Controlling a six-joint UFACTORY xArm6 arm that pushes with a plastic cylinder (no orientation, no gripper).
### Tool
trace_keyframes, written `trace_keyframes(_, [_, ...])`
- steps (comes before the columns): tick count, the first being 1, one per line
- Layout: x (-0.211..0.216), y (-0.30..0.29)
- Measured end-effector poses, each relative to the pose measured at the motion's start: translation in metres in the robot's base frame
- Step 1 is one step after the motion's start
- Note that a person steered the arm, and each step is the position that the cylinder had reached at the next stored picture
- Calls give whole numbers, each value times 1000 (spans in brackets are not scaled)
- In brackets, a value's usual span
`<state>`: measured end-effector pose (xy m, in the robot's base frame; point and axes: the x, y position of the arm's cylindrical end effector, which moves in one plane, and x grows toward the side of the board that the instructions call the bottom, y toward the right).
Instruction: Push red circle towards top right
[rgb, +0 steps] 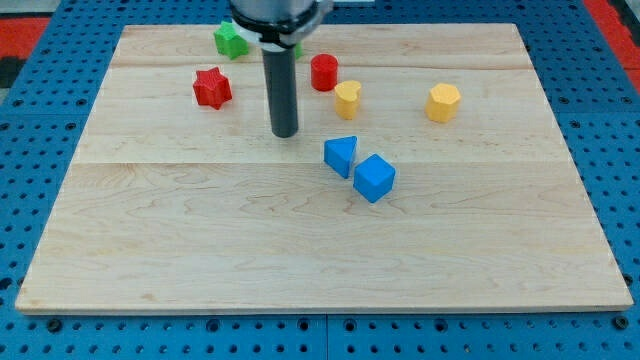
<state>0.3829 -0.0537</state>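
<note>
The red circle (323, 72) stands near the view's top, just right of the rod. My tip (285, 133) rests on the board below and to the left of the red circle, apart from it. A yellow heart (347, 98) sits touching or almost touching the red circle at its lower right. A red star (211, 87) lies to the left of the rod. A blue triangle (341, 156) and a blue cube (374, 178) lie side by side to the right of and below my tip.
A green star (230, 40) sits at the view's top, left of the rod; a bit of another green block (298, 47) shows behind the rod. A yellow hexagon (443, 102) lies at the right. The wooden board (320, 250) lies on a blue pegboard.
</note>
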Motion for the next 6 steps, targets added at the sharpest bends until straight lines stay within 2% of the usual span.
trace_keyframes(2, [-76,6])
trace_keyframes(4, [-130,101])
trace_keyframes(5, [-136,118])
trace_keyframes(6, [-134,96])
